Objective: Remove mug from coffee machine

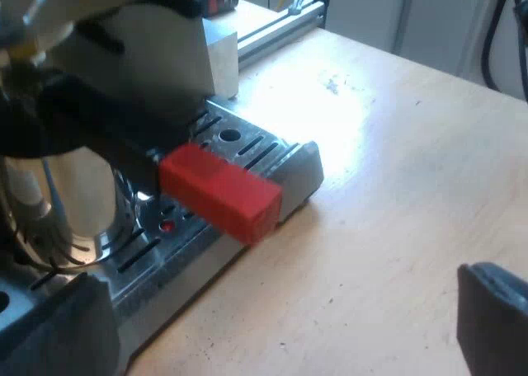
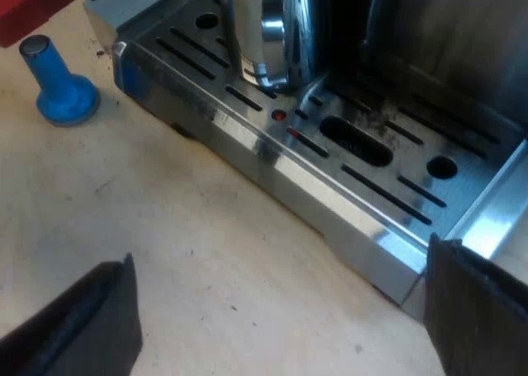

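Your left gripper (image 1: pixel 272 343) is wide open, black fingers spread over the light wooden table (image 1: pixel 396 195), holding nothing. Just past it is the espresso machine's slotted metal drip tray (image 1: pixel 285 166), with the holder's red block-shaped handle end (image 1: pixel 219 190) sticking out above it. The shiny steel mug (image 1: pixel 74 203) stands on that tray, just beyond the red end. Your right gripper (image 2: pixel 276 318) is open and empty too, low over the table near the tray's edge. Farther off, the blue plastic tamper (image 2: pixel 58 83) stands upright on the table beside the tray's corner.
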Robot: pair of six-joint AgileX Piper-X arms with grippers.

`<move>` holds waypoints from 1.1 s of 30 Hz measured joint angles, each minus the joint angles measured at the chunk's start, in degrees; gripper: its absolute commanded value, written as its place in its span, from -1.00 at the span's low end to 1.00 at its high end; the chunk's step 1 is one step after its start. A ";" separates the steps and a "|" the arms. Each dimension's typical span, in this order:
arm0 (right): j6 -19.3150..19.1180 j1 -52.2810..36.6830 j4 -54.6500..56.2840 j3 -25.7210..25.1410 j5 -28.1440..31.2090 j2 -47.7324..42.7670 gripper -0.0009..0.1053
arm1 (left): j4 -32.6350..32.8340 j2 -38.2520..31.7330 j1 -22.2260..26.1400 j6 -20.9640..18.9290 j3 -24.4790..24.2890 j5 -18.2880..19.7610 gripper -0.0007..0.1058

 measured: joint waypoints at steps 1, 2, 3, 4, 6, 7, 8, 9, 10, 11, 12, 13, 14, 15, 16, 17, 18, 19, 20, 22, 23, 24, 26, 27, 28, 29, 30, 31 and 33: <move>0.00 0.51 -1.06 0.62 0.22 0.00 0.38 | -0.65 0.00 0.00 0.00 0.55 0.00 0.62; 0.00 1.72 -3.62 2.13 1.26 0.00 0.38 | -1.86 0.00 0.00 0.00 1.60 0.00 0.62; 0.00 2.77 -5.32 3.22 2.85 0.00 0.38 | -2.94 0.00 0.00 0.00 2.50 0.00 0.62; 0.00 3.21 -6.36 3.65 3.36 0.00 0.38 | -3.54 0.00 0.00 0.00 2.81 0.00 0.62; 0.00 5.74 -10.70 6.60 6.02 0.00 0.38 | -4.56 0.08 0.00 0.00 4.59 0.00 0.62; 0.00 6.22 -12.21 7.16 6.85 0.00 0.38 | -4.76 0.08 0.00 0.00 4.82 0.00 0.62; 0.00 7.60 -14.70 8.80 8.42 0.00 0.38 | -5.18 0.08 0.00 0.00 5.47 0.00 0.62; 0.00 8.66 -17.20 10.20 9.67 0.00 0.38 | -5.27 0.08 0.00 0.00 5.84 0.00 0.62; 0.00 9.30 -18.50 10.99 10.15 0.00 0.38 | -5.32 0.08 0.00 0.00 5.89 0.00 0.62; 0.00 10.39 -21.48 12.45 11.73 0.16 0.38 | -5.82 0.08 0.00 0.00 5.92 0.00 0.62; 0.91 11.29 -23.52 13.73 13.52 0.36 0.38 | -6.40 0.08 0.00 0.00 5.92 0.00 0.62; 1.32 11.52 -24.26 14.14 14.02 0.49 0.37 | -6.53 0.08 0.00 0.00 5.92 0.00 0.62; 2.37 11.92 -27.00 15.42 15.45 1.13 0.34 | -6.68 0.08 0.00 0.00 5.92 0.00 0.62; 3.45 11.89 -29.41 16.22 16.03 2.06 0.27 | -6.70 0.08 0.00 0.00 5.92 0.00 0.62; 3.88 11.89 -30.20 16.63 16.35 2.41 0.23 | -6.70 0.08 0.00 0.00 6.03 0.00 0.62; 4.65 11.89 -32.25 17.21 16.85 3.44 0.16 | -6.70 0.08 0.00 0.00 6.00 -0.14 0.62; 5.30 11.89 -35.23 17.87 17.38 5.15 0.14 | -6.70 0.08 0.00 0.00 6.00 -0.14 0.62; 5.81 11.89 -36.64 18.11 17.67 5.99 0.14 | -6.70 0.08 0.00 0.00 6.00 -0.14 0.62; 6.53 11.89 -38.62 18.34 18.28 7.42 0.14 | -6.70 0.08 0.00 0.00 6.00 -0.14 0.62; 7.04 11.89 -42.69 18.60 18.66 10.44 0.13 | -6.70 0.08 0.00 -0.32 6.00 -0.14 0.62; 7.18 11.89 -44.75 18.60 19.05 12.35 0.13 | -6.70 0.08 0.00 -0.43 6.00 -0.14 0.62; 7.16 11.89 -46.46 18.60 19.46 13.94 0.13 | -6.70 0.08 0.00 -0.40 6.00 -0.14 0.62; 7.22 11.89 -51.28 18.60 20.08 18.26 0.11 | -6.70 0.08 0.00 -0.40 6.00 -0.14 0.62; 7.53 11.89 -54.19 18.60 20.35 20.74 0.08 | -6.70 0.08 0.00 -0.40 6.00 -0.14 0.62; 8.02 11.89 -56.26 18.60 20.73 22.46 0.07 | -6.70 0.08 0.00 -0.40 6.00 -0.14 0.62; 8.52 11.89 -58.96 18.60 21.24 24.68 0.07 | -6.70 0.08 0.00 -0.40 6.00 -0.14 0.62; 8.60 11.89 -60.53 18.60 21.28 25.93 0.07 | -6.70 0.08 0.00 -0.40 6.00 -0.14 0.62; 8.61 11.89 -63.22 18.60 21.68 28.32 0.07 | -6.70 0.08 0.00 -0.40 6.00 -0.14 0.62; 8.69 11.89 -69.07 18.60 23.14 32.91 0.09 | -6.70 0.08 0.00 -0.40 6.00 -0.14 0.62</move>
